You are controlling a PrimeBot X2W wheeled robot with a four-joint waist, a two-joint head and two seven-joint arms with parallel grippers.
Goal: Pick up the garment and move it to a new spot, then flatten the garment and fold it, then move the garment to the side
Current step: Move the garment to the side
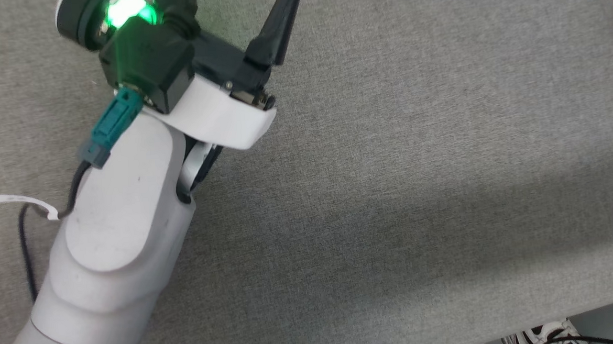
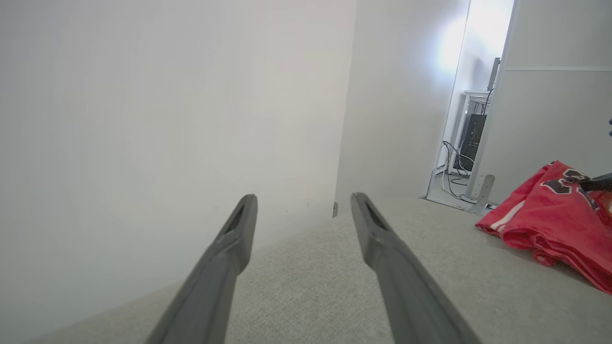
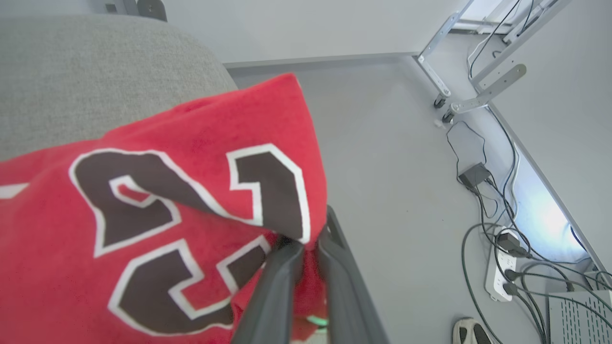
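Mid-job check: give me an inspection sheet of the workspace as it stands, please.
Surface: grey fabric tabletop, smooth.
Job's things: red garment bunched on the tabletop, a fold pinched at its number print.
Clutter: nothing seen.
Grippers: left gripper open, holding nothing; right gripper shut on the garment.
Cables: floor cables and power strip beside the table; thin cable along the left forearm.
Surroundings: white wall, grey floor, a shoe.

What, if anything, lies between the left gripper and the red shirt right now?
Nothing visible. Bare grey table runs from the open left gripper to the garment, which is heaped off to the right in the left wrist view. The right gripper is shut on the garment's fabric.
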